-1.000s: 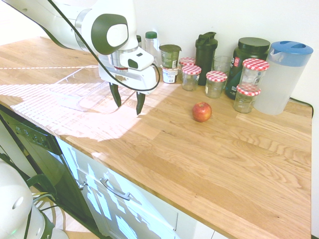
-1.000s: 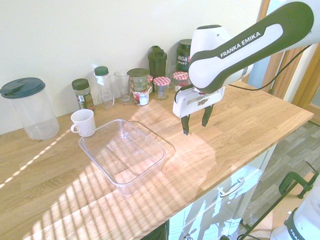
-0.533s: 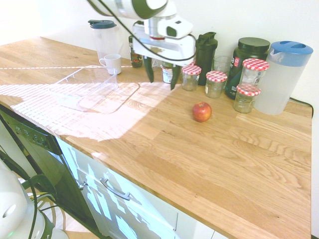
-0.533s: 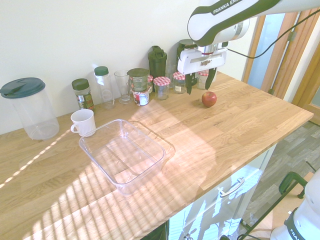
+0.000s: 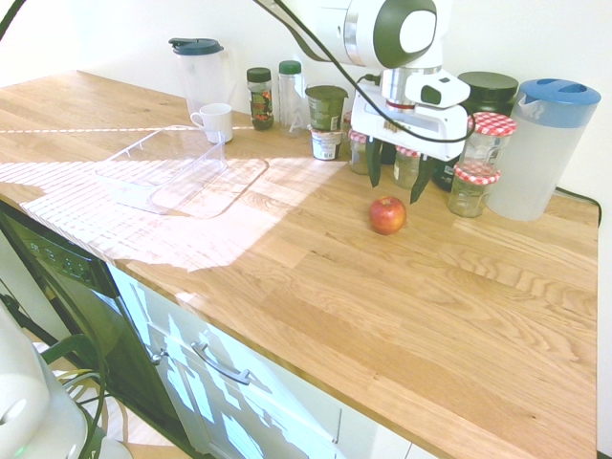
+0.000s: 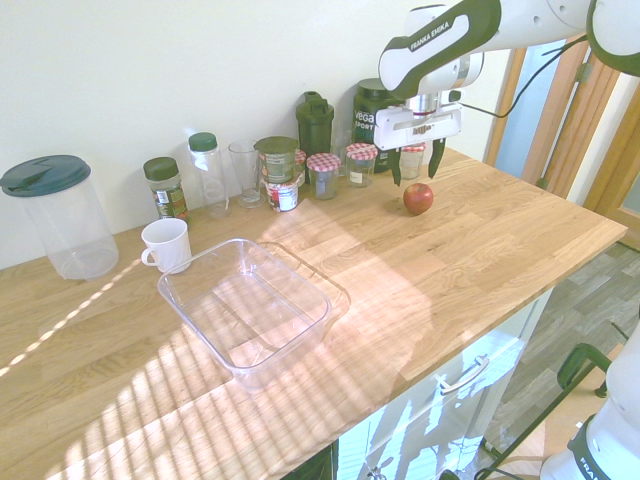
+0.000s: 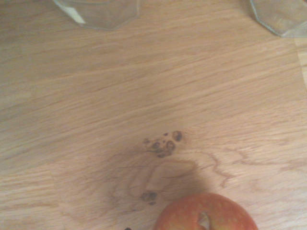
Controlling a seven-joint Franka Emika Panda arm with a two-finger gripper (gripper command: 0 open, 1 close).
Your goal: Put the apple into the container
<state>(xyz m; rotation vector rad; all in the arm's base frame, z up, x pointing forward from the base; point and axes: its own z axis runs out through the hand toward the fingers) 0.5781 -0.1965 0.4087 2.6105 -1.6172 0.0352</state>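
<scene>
At the bottom edge of the wrist view we see only the top of the apple (image 7: 205,213), cut off, with its stem dimple showing; two glass bases at the far edge are cropped and blurred. On the worktop (image 5: 459,287) the apple (image 5: 387,215) lies bare, near the row of jars (image 5: 414,158), some of them partly hidden behind the gripper (image 5: 396,180). We see the gripper pointing down above the apple, slightly behind it, fingers (image 6: 396,166) spread wide, holding and touching nothing. Well apart, the container (image 6: 246,305) sits empty beside a white cup (image 6: 166,245)
</scene>
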